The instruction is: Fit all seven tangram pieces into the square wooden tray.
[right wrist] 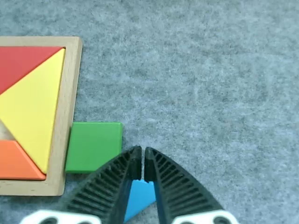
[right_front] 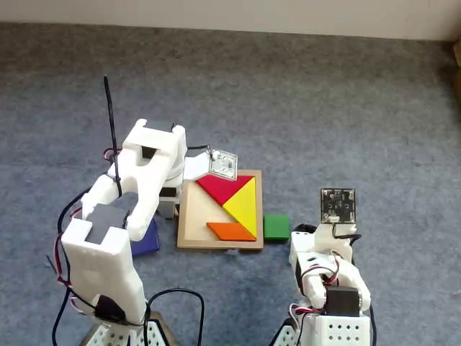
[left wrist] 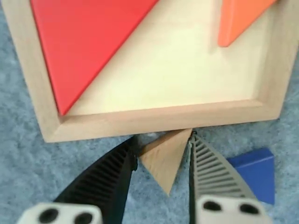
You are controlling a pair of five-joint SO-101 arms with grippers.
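The square wooden tray [right_front: 189,238] holds a red triangle [right_front: 220,187], a yellow triangle [right_front: 243,205] and an orange piece [right_front: 230,231]. My left gripper [left wrist: 162,147] is just outside the tray's rim [left wrist: 154,121], shut on a tan triangle [left wrist: 163,161] whose sides touch both fingers. A dark blue piece [left wrist: 252,170] lies on the carpet beside it. A green square [right wrist: 93,145] lies against the tray's outer edge. My right gripper [right wrist: 142,156] is near it, shut. A light blue piece [right wrist: 139,198] shows through the gap behind its tips; whether it is held I cannot tell.
The left arm [right_front: 119,223] leans over the tray's left side and hides part of the dark blue piece [right_front: 146,241]. The right arm [right_front: 324,274] sits low at the front right. Grey carpet [right_front: 346,108] stretches behind and to the right of the tray.
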